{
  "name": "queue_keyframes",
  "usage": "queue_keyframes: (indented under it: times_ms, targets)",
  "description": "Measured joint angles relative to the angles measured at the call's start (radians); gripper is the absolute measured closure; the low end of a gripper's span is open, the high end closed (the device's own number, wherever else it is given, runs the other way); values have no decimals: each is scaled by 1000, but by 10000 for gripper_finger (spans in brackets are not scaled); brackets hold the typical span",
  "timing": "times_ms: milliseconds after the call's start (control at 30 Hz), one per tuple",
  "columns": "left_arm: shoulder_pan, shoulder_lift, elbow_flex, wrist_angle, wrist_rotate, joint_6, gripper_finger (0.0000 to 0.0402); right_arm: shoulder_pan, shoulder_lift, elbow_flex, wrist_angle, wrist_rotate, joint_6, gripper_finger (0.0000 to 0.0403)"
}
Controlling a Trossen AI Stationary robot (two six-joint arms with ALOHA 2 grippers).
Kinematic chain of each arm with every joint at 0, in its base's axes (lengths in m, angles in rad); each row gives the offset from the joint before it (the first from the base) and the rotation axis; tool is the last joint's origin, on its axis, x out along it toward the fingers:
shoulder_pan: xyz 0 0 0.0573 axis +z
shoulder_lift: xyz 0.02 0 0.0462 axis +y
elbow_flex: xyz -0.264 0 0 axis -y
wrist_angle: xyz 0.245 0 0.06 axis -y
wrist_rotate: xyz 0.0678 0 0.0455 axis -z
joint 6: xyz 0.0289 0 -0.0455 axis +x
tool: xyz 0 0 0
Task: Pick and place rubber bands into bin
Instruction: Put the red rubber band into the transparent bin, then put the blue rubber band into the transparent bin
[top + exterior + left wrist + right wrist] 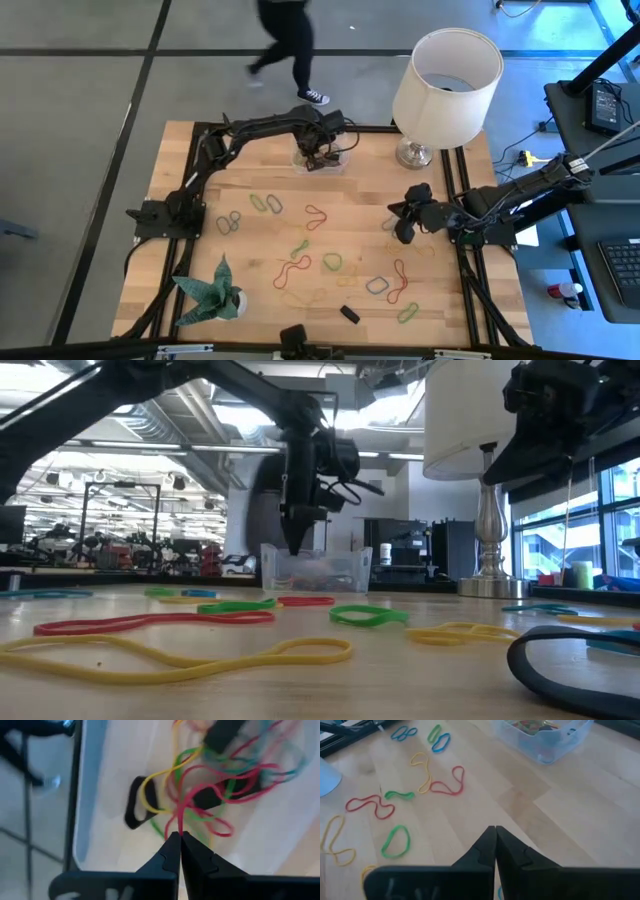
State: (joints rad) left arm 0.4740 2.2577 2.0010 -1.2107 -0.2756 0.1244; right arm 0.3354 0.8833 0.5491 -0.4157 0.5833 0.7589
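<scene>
Left hand [179, 836] pinches red band [200, 795] over bin [95, 795].

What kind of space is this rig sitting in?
Most likely a robotics lab or open industrial workspace. The wooden table stands on a concrete floor, the low view shows exposed ceiling ducts over rows of equipment, and a person is walking past.
</scene>
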Motion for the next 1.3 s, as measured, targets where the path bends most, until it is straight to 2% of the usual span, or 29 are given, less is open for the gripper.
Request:
queue_keyframes:
  times_ms: [167, 533, 800, 933, 1067, 1200, 1300]
  targets:
    - [0, 8, 0, -6, 7, -34, 381, -6, 0, 0, -1, 0, 0, 391]
    - [0, 3, 0, -38, -29, -114, 271, -6, 0, 0, -1, -11, 26, 391]
    - [-2, -44, 0, -42, 6, -134, 226, -5, 0, 0, 0, -28, 25, 391]
    - [-8, -86, 0, -47, 17, -188, 222, -5, 0, 0, 0, -28, 25, 391]
    - [-32, -145, 0, -40, 120, -224, 230, -5, 0, 0, 0, -30, 22, 391]
    - [-100, -205, 0, -20, 145, -226, 262, -5, 0, 0, 1, -30, 21, 391]
    - [-171, -239, 0, -19, 119, -234, 305, -5, 0, 0, 3, -30, 22, 391]
